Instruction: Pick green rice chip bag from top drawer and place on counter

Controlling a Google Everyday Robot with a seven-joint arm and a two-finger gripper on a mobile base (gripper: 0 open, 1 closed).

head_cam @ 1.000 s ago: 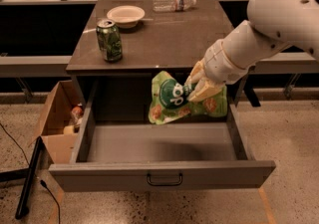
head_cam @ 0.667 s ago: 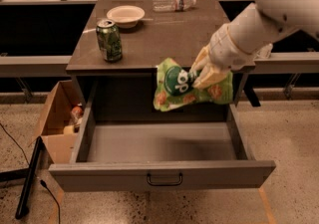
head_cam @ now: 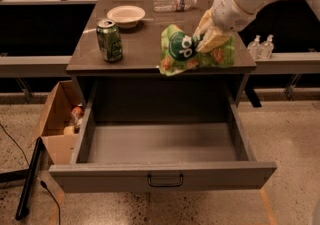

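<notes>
The green rice chip bag (head_cam: 187,51) is a crinkly light-green pouch with a dark green round logo. My gripper (head_cam: 210,39) is shut on the bag's right side and holds it just over the front edge of the counter (head_cam: 142,44). The white arm comes in from the upper right. The top drawer (head_cam: 162,154) below stands pulled fully open, and its grey inside holds nothing that I can see. Its dark bar handle (head_cam: 165,180) faces the camera.
On the counter stand a green soda can (head_cam: 109,40) at the left, a white bowl (head_cam: 126,15) behind it, and a clear plastic bottle (head_cam: 174,2) lying at the back. A cardboard box (head_cam: 57,124) with items sits on the floor left of the drawer.
My gripper has lifted the bag up out of the drawer to the level of the counter's front edge. The drawer has stayed open.
</notes>
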